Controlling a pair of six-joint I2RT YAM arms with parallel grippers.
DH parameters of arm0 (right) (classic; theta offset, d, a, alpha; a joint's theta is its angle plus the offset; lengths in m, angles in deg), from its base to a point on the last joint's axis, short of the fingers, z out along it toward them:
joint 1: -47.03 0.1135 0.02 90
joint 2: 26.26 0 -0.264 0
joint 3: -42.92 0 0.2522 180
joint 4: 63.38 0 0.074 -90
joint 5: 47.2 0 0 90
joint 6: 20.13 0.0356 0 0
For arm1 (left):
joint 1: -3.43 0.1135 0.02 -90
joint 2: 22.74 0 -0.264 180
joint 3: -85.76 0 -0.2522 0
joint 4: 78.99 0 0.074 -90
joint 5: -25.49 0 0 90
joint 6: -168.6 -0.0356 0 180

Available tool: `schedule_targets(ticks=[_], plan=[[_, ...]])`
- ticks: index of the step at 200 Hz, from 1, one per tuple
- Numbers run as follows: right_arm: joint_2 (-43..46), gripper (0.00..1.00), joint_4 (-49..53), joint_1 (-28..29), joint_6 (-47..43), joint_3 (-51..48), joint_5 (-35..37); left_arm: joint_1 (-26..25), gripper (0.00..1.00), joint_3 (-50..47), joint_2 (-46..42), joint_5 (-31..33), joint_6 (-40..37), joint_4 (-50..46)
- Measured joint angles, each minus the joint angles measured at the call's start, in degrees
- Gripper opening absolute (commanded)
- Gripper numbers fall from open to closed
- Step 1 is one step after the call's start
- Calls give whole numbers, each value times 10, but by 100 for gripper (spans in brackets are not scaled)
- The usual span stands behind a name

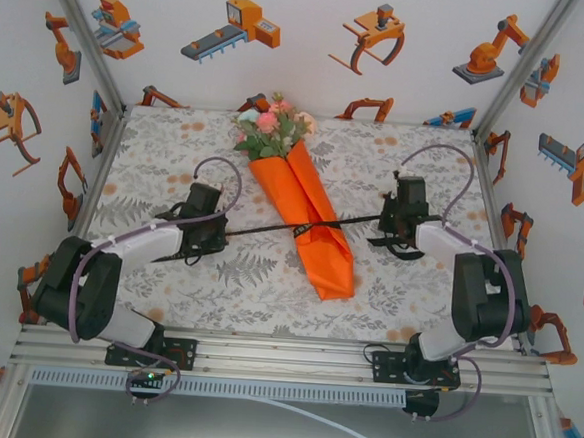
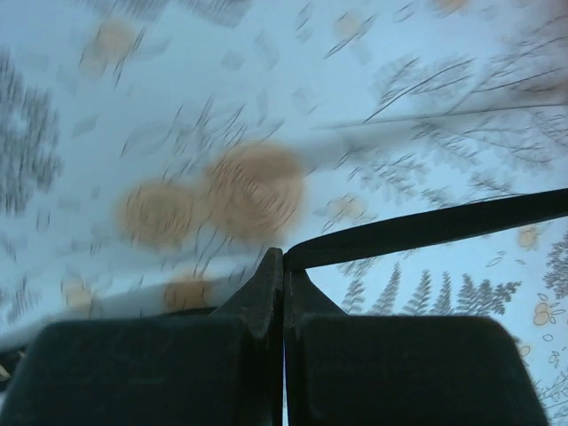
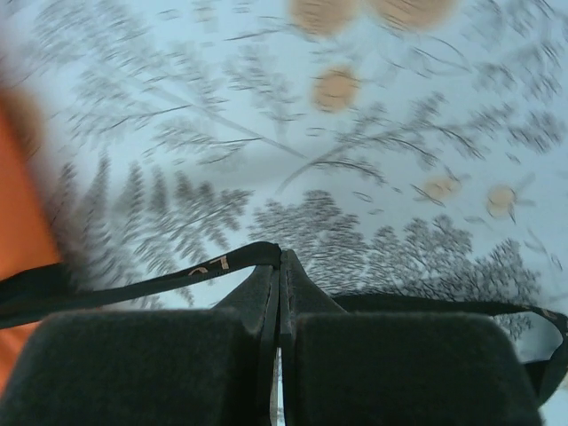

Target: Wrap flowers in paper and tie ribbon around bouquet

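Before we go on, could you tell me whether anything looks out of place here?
Nothing spilled or damaged. The paper sits uneven, one flap rising higher beside the flowers, and the ribbon crosses it at a slant.

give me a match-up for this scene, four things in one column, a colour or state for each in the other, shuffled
Things:
1 paper
2 ribbon
3 flowers
4 left gripper

States:
a black, stretched straight
b shut on the ribbon
c orange, rolled into a cone
d pink and peach with green leaves

Pairs: 1-c, 2-a, 3-d, 4-b
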Motion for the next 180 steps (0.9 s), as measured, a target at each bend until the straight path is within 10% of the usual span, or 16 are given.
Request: schedule_targets(ticks=[62, 155, 171, 180], plan=[[-39, 0, 45, -78, 174, 40, 35, 87, 0, -38, -85, 74, 169, -96], [74, 0, 82, -156, 310, -57, 34, 235, 0, -85, -185, -35, 223, -138], [85, 0, 67, -159, 294, -66, 24, 238, 27, -99, -199, -51, 203, -126], [90, 21, 51, -160, 274, -67, 21, 239, 45, -101, -208, -38, 192, -124]])
